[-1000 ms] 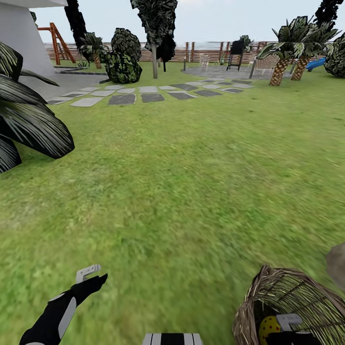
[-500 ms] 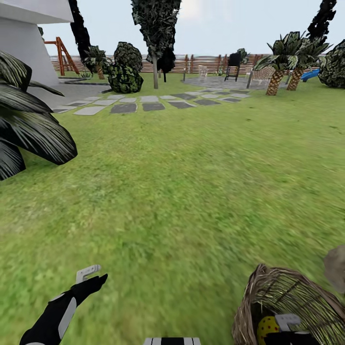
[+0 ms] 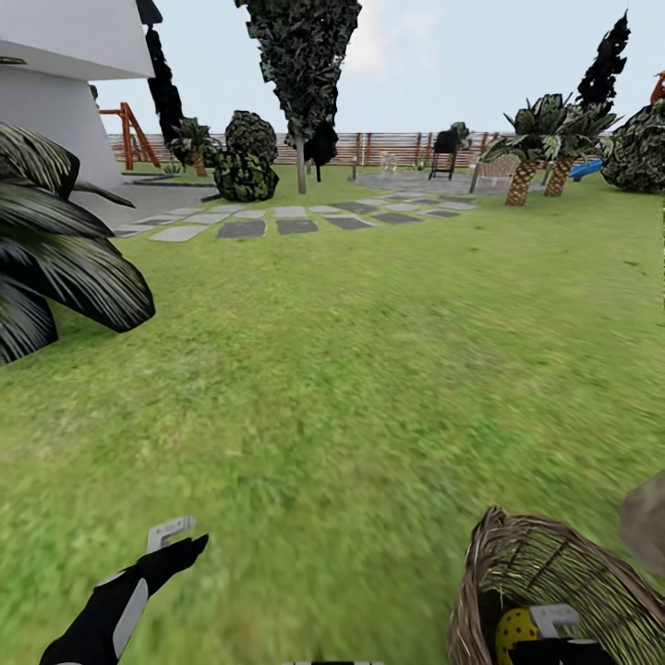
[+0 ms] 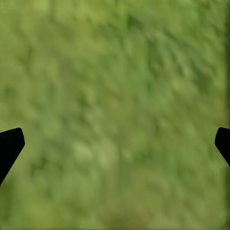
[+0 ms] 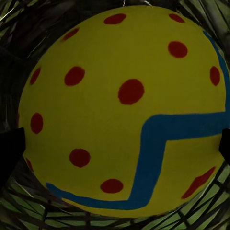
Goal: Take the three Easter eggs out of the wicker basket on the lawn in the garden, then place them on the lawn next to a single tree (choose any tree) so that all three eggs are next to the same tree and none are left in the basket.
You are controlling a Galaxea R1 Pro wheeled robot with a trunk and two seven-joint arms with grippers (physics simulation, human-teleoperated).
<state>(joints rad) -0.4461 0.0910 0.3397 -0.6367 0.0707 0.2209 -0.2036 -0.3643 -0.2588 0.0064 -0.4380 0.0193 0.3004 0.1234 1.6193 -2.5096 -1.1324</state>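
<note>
Head view showed the wicker basket (image 3: 554,591) near right on the lawn (image 3: 351,369), right gripper (image 5: 120,139) inside, jaws spread wide around an Easter egg (image 5: 122,112); left gripper (image 4: 115,143) jaws wide, empty.

This is a simulated back garden of a home. A wide mottled lawn (image 3: 369,351) runs to a brown slatted fence (image 3: 388,148) under a pale sky. A white house wall (image 3: 55,111) rises at the left, with a path of grey paving slabs (image 3: 277,222) crossing the grass beside it. Trees (image 3: 300,65), round shrubs (image 3: 245,157), palms (image 3: 531,139) and tall dark conifers (image 3: 605,69) stand about. A red wooden swing frame (image 3: 129,134), garden chairs (image 3: 443,152) on a paved patch and a blue slide (image 3: 584,168) near the fence mark it as a family yard. A wicker basket (image 3: 554,582) sits on the grass.
</note>
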